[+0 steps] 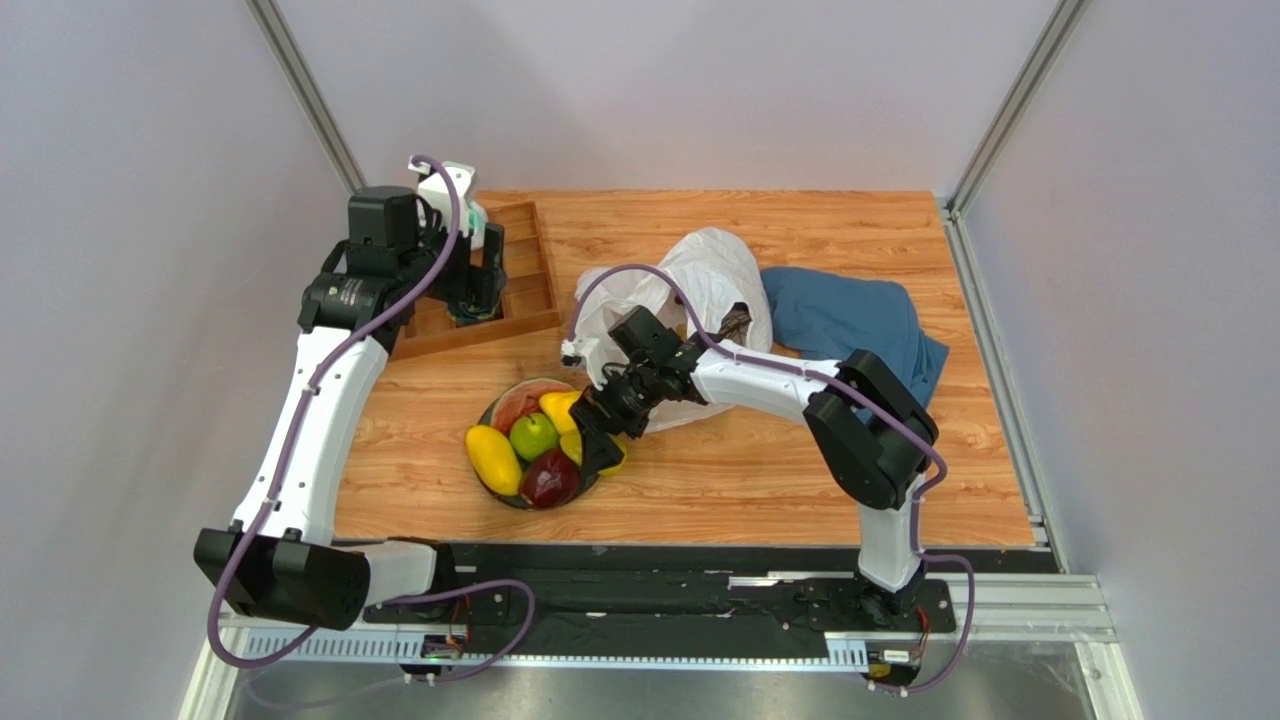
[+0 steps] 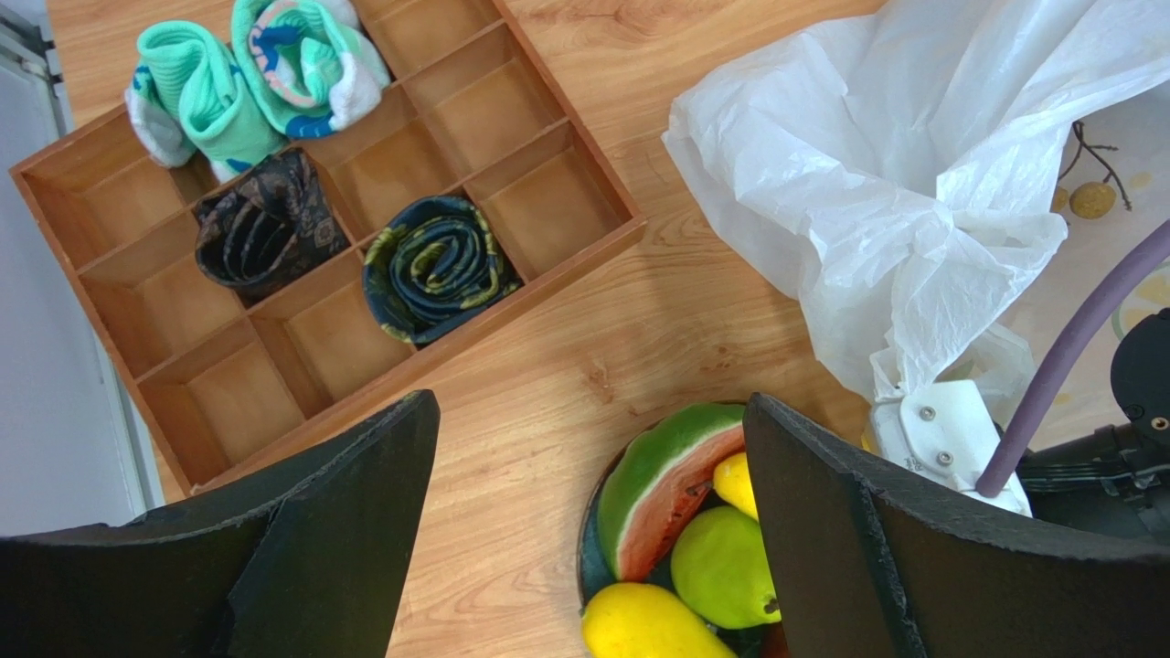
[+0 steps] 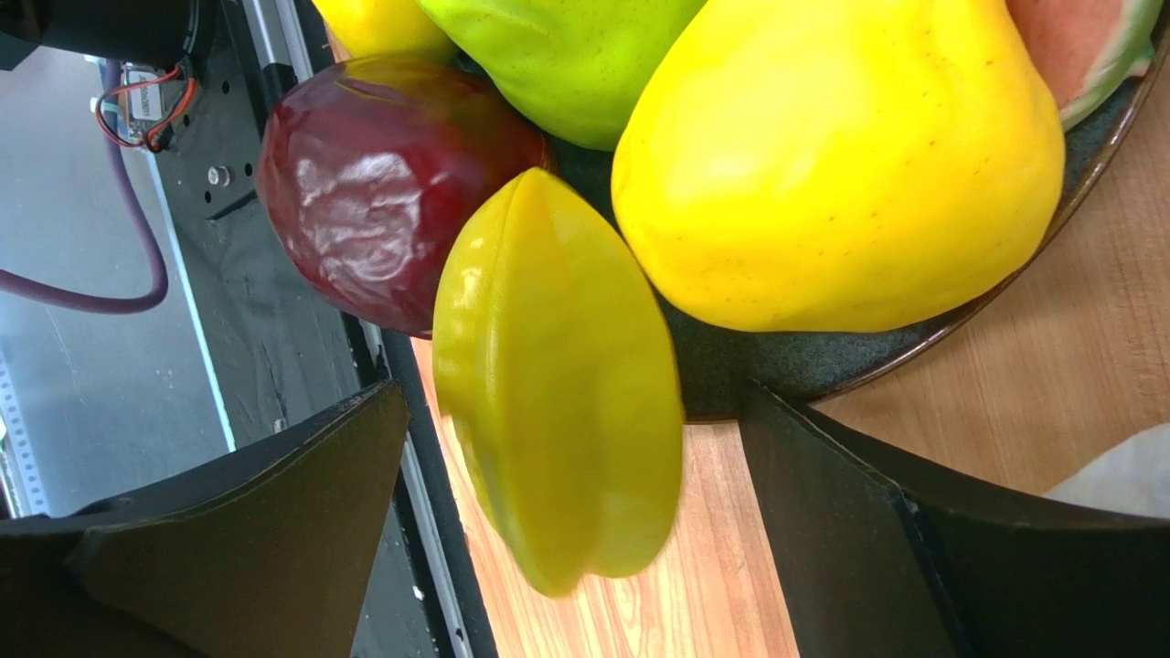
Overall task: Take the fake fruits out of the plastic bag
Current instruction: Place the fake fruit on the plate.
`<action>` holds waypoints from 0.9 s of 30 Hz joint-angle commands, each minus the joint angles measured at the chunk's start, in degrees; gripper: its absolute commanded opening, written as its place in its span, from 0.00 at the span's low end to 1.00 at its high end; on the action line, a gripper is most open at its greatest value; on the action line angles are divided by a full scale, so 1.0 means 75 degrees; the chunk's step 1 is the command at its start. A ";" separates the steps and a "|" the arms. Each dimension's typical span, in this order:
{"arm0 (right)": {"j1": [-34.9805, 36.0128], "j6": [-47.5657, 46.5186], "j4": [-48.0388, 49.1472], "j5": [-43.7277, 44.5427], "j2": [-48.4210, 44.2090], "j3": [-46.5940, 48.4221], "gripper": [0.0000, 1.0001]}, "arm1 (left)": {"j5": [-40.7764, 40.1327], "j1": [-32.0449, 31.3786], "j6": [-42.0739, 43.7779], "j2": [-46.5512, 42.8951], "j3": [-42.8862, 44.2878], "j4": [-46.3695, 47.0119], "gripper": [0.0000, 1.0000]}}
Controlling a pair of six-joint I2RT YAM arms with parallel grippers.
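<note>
Already most of the fake fruits sit in the dark bowl [image 3: 852, 359] on the table [image 1: 842, 450]: the watermelon slice [image 2: 659, 480], mango [image 1: 493, 458], green apple [image 1: 532, 435] and dark red fruit [image 1: 550, 477]. The right hand [image 1: 601, 435] hangs over them, fingers spread wide to either side of a yellow ridged piece [image 3: 556, 377] at the bowl's rim, gripping nothing. The plastic bag [image 1: 691, 285] lies crumpled just behind the bowl, and whether any fruit is left inside I cannot tell, so the task looks well along or nearly done; the left hand [image 1: 475, 293] hovers wide open and empty over the wooden tray [image 1: 526, 285].
</note>
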 commanded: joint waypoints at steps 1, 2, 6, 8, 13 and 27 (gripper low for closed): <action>0.0001 -0.0147 -0.0290 0.0145 -0.0408 0.0067 1.00 | 0.0210 0.0061 -0.0140 0.0076 0.0200 0.0212 0.90; -0.0011 -0.0182 -0.0325 0.0145 -0.0514 0.0055 1.00 | 0.0233 0.0061 -0.0152 0.0099 0.0211 0.0224 0.90; -0.0046 -0.0439 -0.0618 0.0401 -0.0773 0.0148 1.00 | 0.0304 0.0061 -0.0210 0.0228 0.0317 0.0247 0.90; -0.0070 -0.0603 -0.0909 0.0472 -0.0785 0.0253 1.00 | 0.0327 0.0061 -0.0211 0.0263 0.0352 0.0259 0.90; -0.0210 -0.1014 -0.1484 0.0578 -0.0890 0.0360 1.00 | 0.0398 0.0061 -0.0246 0.0345 0.0399 0.0247 0.90; -0.0210 -0.1870 -0.1650 0.0426 -0.0938 0.0136 0.81 | 0.0421 0.0061 -0.0222 0.0380 0.0376 0.0282 0.90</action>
